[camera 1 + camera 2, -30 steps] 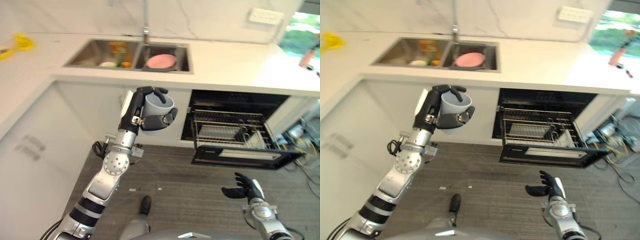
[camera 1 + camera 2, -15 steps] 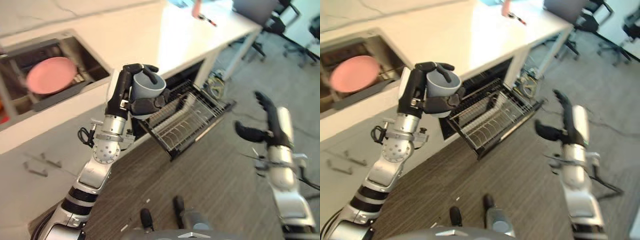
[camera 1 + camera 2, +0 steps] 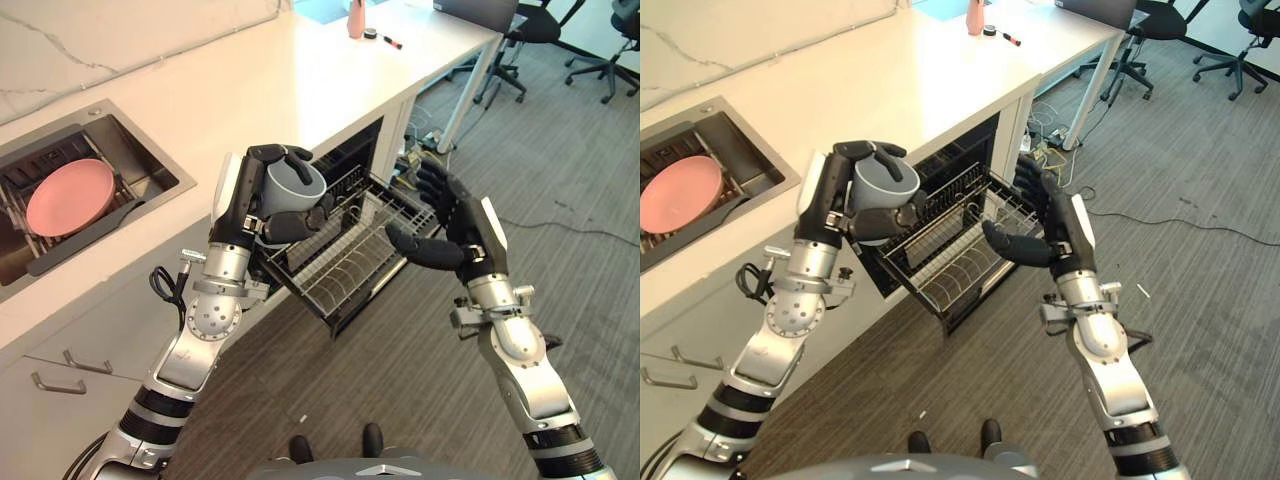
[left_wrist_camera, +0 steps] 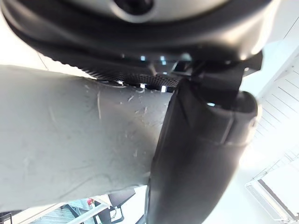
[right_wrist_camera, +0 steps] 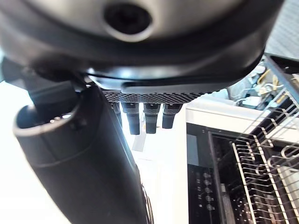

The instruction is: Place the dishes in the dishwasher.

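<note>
While the left hand [image 3: 262, 195] curls round the grey ceramic mug [image 3: 291, 189] above the pulled-out black wire dishwasher rack [image 3: 345, 260], right hand [image 3: 452, 228] hovers open, empty. Advice: lower slowly, invert mug between tines before loosening fingers.

Left hand [image 3: 262, 200] raised, fingers curled; right hand [image 3: 455, 238] raised, fingers spread.

Grey cup [image 3: 292, 187]; pink plate [image 3: 68, 196]; black wire rack [image 3: 345, 255]; white counter [image 3: 260, 85].
</note>
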{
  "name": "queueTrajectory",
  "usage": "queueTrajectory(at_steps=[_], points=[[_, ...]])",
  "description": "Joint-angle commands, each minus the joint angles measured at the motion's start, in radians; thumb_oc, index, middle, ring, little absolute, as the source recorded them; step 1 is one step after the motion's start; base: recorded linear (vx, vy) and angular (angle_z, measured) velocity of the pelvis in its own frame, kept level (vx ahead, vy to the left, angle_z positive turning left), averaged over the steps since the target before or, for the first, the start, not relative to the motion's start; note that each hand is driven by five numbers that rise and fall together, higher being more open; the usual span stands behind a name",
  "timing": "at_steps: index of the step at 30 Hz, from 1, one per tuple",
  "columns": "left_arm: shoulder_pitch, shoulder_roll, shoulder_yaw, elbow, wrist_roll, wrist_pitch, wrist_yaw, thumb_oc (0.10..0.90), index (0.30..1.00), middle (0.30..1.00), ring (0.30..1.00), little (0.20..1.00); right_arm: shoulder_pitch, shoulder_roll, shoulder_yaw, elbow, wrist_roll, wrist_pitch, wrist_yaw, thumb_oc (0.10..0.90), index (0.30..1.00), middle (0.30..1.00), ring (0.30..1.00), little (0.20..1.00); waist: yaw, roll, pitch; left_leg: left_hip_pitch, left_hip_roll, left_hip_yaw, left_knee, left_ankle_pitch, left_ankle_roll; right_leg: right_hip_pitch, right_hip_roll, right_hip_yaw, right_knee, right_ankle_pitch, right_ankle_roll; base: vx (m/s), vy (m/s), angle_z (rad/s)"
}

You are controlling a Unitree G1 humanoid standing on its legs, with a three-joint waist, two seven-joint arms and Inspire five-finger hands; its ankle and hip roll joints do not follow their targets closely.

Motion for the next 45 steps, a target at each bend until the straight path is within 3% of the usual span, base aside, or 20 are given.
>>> queueTrajectory(at_steps=[1,15,23,38,45], points=[[-0.166,-0.027,-0.004,0.019,0.008,-0.105,0.085,0.4,0.3,0.3,0.3,0.3,-0.101,-0.034,0.01,-0.11,0.051,-0.112,0.003,0.8,0.9,0.9,0.9,0.9,-0.008,0.004,-0.108,0.026,0.078,0.013,0.002,-0.023,-0.096,0.001,-0.027,-0.003,0.012,0.027,0.096,0.01,-0.05,0.04],[-0.444,-0.103,-0.093,0.134,-0.052,-0.106,0.174,0.4,0.3,0.3,0.3,0.3,-0.224,-0.028,0.144,-0.038,0.082,-0.092,0.003,0.8,0.9,0.9,0.9,0.9,-0.044,0.038,-0.117,0.04,0.092,0.017,0.002,-0.015,-0.107,0.014,-0.019,0.016,0.012,0.015,0.089,0.0,-0.014,0.01],[-0.459,-0.176,-0.169,0.138,-0.119,-0.111,0.162,0.4,0.3,0.3,0.3,0.3,-0.289,0.037,0.223,0.021,0.145,-0.085,-0.027,0.8,0.9,0.9,0.9,0.9,-0.035,0.042,-0.112,0.046,0.095,0.013,0.002,-0.011,-0.107,0.027,-0.018,0.015,0.012,0.013,0.085,0.0,0.0,0.0],[-0.403,-0.228,-0.258,0.067,-0.211,-0.121,0.142,0.4,0.3,0.3,0.3,0.3,-0.289,0.105,0.24,0.025,0.302,-0.118,-0.083,0.8,0.9,0.9,0.9,0.9,-0.004,0.026,-0.115,0.043,0.099,-0.021,0.002,-0.004,-0.108,0.041,-0.018,-0.011,0.012,0.008,0.078,0.0,-0.008,0.05],[-0.381,-0.229,-0.31,0.033,-0.193,-0.109,0.115,0.4,0.3,0.3,0.3,0.3,-0.274,0.145,0.27,0.019,0.5,-0.143,-0.071,0.8,0.9,0.9,0.9,0.9,0.007,0.021,-0.115,0.041,0.1,-0.03,0.002,-0.001,-0.109,0.044,-0.018,-0.02,0.012,0.008,0.076,0.0,-0.001,0.0]])
